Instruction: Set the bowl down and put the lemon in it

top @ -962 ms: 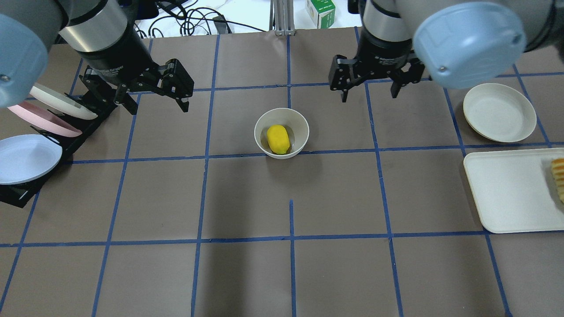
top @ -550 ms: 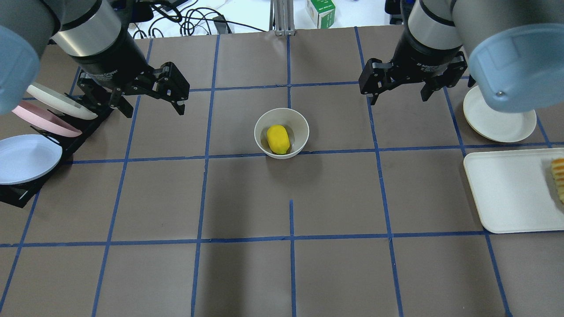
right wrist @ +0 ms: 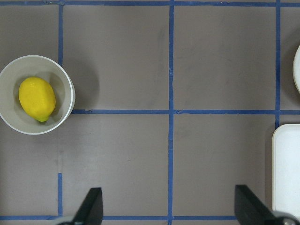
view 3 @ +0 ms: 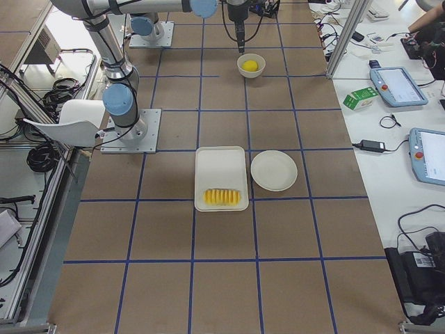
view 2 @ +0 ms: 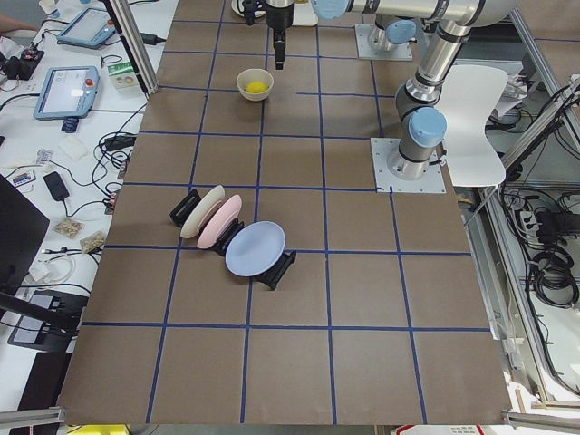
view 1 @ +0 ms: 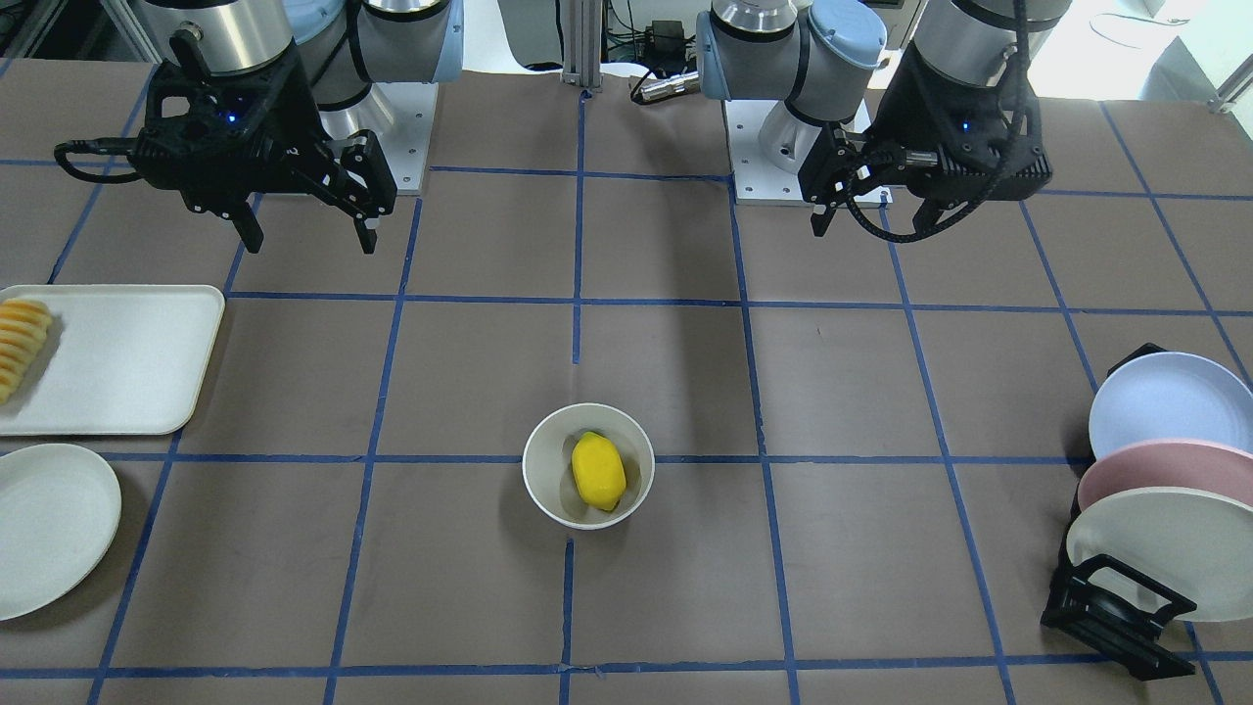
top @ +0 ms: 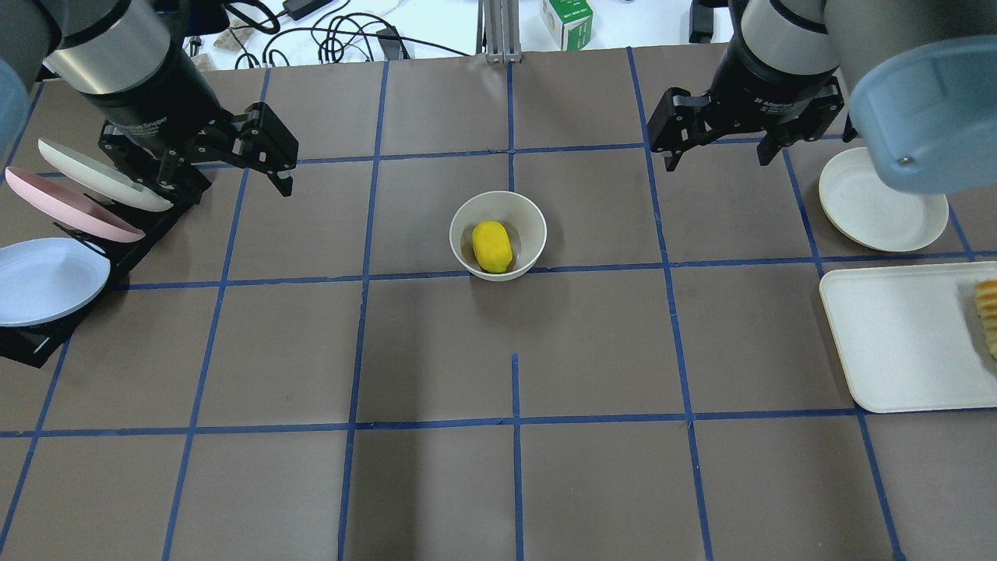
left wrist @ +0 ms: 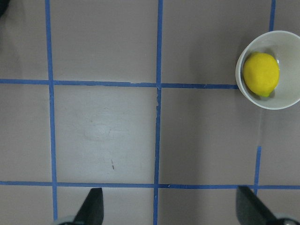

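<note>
Over the last second both my arms have pulled back from the centre. My left gripper point(left wrist: 171, 208) now hangs beside the black plate rack point(top: 31, 343) and my right gripper point(top: 719, 162) near the flat cream round plate point(top: 880, 202), each further out than before. Both sets of jaws stand wide apart and hold nothing. The small, deep, off-white glossy bowl point(top: 534, 226) sits upright near the middle of the brown paper-covered table point(top: 436, 351), with the bright yellow oval lemon point(top: 492, 246) lying inside it; neither has shifted. Judgement: both steps are done, and the withdrawal closes the task. Surroundings: the rack carries an off-white plate point(top: 101, 179), a pink plate point(top: 70, 210) and a pale blue plate point(top: 47, 280); the white rectangular tray point(top: 896, 343) bears sliced ridged yellow-orange food point(top: 988, 315) at one end. All of these lie well apart from the bowl — none sits between it and either gripper.
</note>
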You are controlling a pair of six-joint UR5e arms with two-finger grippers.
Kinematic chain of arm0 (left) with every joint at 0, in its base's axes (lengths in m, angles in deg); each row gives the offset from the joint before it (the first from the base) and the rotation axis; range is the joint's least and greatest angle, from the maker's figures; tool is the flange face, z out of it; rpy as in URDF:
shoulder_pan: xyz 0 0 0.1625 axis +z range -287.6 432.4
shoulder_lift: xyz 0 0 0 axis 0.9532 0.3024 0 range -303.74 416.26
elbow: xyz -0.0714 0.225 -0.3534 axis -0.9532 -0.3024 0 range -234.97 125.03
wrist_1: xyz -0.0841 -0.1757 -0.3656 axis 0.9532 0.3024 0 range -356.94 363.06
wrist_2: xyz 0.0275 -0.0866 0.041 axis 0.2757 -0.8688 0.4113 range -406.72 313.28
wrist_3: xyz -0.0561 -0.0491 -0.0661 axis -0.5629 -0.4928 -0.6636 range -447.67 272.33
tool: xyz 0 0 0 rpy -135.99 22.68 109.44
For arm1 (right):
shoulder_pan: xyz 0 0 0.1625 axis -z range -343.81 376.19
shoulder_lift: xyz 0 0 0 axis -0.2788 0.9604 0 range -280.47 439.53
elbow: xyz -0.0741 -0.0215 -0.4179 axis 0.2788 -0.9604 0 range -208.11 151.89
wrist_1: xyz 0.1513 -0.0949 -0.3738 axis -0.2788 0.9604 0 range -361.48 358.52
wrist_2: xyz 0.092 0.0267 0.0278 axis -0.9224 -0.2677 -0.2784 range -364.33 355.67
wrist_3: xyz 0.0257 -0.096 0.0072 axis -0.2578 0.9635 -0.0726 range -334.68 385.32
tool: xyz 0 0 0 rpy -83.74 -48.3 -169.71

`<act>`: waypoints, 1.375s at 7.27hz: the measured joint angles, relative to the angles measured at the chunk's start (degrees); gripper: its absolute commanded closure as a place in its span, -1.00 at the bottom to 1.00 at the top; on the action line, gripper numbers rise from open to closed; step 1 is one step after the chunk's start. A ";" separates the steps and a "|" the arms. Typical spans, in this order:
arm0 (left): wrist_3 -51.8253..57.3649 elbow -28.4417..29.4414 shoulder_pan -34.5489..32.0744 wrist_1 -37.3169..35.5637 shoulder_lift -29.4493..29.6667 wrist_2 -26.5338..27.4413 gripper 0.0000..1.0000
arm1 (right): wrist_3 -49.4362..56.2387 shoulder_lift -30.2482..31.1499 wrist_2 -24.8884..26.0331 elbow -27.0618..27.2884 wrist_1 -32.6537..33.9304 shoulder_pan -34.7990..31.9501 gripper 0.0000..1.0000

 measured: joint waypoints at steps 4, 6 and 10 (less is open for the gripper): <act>-0.24 -0.24 0.05 -0.17 1.04 -0.04 -1.00 | -0.08 0.22 0.02 0.58 -0.53 0.03 -1.00; -0.31 -0.24 0.08 -0.82 1.45 -0.19 -1.00 | -0.16 0.28 0.02 0.74 -0.55 -0.02 -1.00; 0.01 -0.39 0.14 -1.12 1.49 -0.24 -1.00 | -0.36 0.30 0.02 0.77 -0.52 -0.14 -1.00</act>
